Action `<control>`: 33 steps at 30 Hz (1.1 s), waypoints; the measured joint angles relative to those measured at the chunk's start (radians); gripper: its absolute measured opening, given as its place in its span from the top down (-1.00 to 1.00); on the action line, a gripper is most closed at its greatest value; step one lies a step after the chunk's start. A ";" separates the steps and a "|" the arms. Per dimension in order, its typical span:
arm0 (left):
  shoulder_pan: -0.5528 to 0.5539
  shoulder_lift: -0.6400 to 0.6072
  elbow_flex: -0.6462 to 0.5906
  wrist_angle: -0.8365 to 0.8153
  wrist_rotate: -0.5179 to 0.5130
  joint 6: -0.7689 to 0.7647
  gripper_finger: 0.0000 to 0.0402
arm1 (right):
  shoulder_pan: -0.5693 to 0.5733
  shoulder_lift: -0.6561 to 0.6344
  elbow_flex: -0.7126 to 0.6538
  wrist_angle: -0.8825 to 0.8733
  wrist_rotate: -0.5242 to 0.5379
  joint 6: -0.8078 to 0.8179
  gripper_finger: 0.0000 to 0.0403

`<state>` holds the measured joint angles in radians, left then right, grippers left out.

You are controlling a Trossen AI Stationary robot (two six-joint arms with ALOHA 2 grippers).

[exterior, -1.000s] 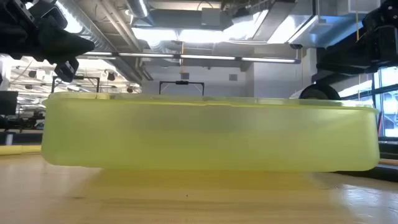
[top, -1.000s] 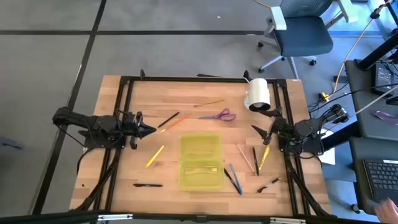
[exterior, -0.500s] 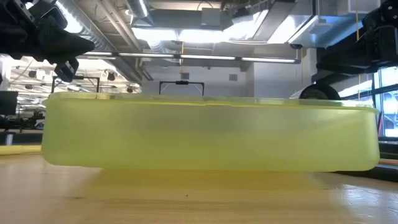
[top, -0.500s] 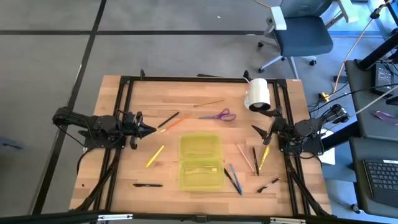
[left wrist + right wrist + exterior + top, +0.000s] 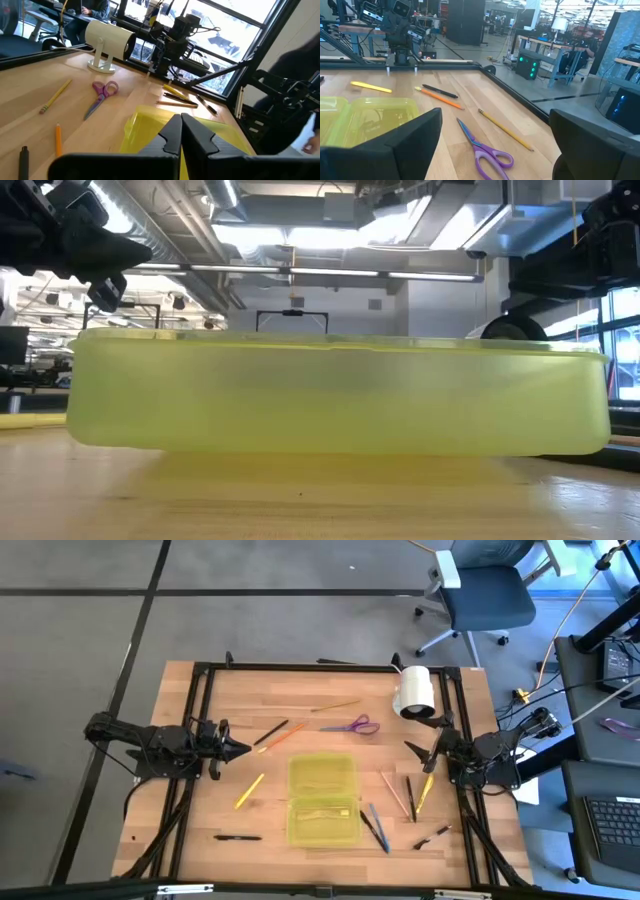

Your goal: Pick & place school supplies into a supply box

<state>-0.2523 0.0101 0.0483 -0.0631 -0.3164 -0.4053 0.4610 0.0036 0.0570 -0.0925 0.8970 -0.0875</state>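
Observation:
The supply box lies open in the middle of the table, both yellow-green halves flat, with a few pencils in its near half; its wall fills the low view. Pens and pencils lie scattered around it: a yellow one, a black pen, a black and an orange one, and several to the box's right. The purple-handled scissors lie beyond the box. My left gripper hovers shut left of the box. My right gripper hovers open at the right.
The white cylindrical lamp stands on its foot at the far right corner. A black frame borders the table. An office chair and desks stand beyond it. Pens and pencils lie between the box and the left gripper.

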 joint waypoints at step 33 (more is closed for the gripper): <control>0.000 0.000 0.000 0.000 0.000 0.000 0.98 | 0.000 0.000 0.000 0.035 -0.110 0.239 -0.83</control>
<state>-0.2523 0.0098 0.0483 -0.0630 -0.3168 -0.4056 0.4614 0.0037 0.0570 -0.0579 0.7868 0.1519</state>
